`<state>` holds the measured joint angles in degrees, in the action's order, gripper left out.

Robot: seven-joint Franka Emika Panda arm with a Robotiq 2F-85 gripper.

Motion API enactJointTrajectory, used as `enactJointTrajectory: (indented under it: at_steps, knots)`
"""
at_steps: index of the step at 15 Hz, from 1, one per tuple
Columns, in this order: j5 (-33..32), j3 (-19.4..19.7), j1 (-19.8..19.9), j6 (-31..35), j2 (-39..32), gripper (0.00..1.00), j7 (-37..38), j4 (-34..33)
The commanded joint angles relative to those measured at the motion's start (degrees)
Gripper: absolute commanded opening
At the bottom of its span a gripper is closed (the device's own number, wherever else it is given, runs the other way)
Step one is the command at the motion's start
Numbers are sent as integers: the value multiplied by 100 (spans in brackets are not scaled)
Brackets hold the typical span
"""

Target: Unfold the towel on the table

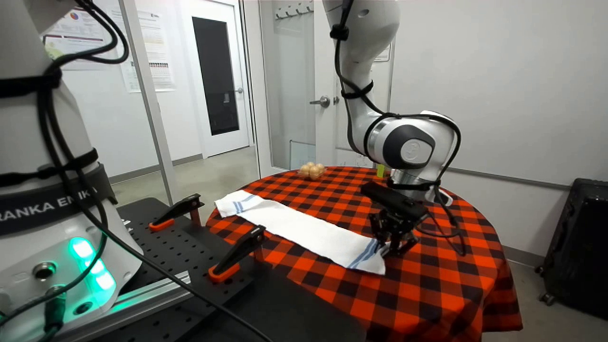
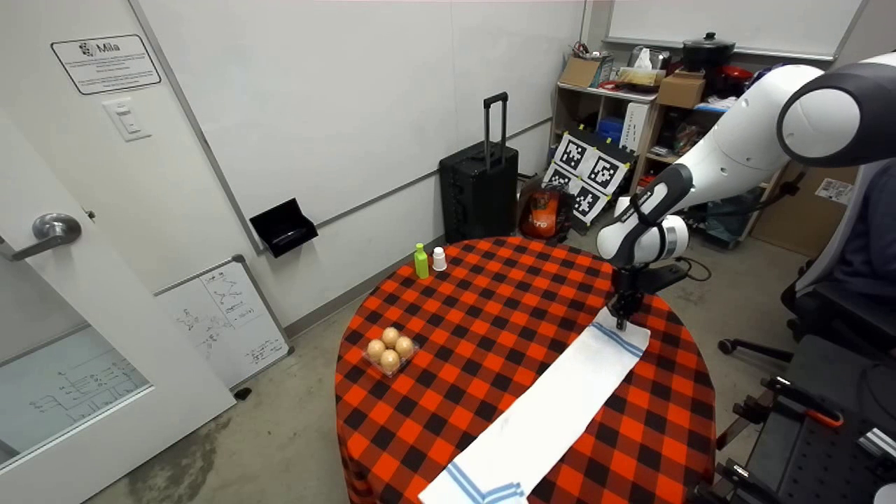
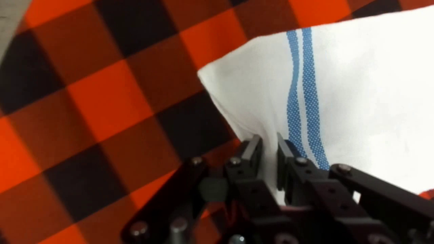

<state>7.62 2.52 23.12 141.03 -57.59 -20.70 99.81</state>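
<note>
End effector [image 3: 269,142] pinches a narrow pleat at the right end of the towel [image 1: 308,232], so a hard pull could slide it all, unanchored, across the worktop [image 1: 327,199].

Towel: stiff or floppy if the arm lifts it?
Probably floppy: the towel puckers where the hand pinches it. Lifted there, its far end would likely trail: most of its length lies flat on the table. Likely light too: it looks thin along its edge.
</note>
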Motion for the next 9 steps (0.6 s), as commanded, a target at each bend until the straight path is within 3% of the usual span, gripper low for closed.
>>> enactJointTrajectory:
  at_steps: [1, 9]
  knots:
    - [-325, 414, -189, 414, 271, 3, 393, 30]
    - [-488, 963, -148, 954, 628, 3, 1021, 3]
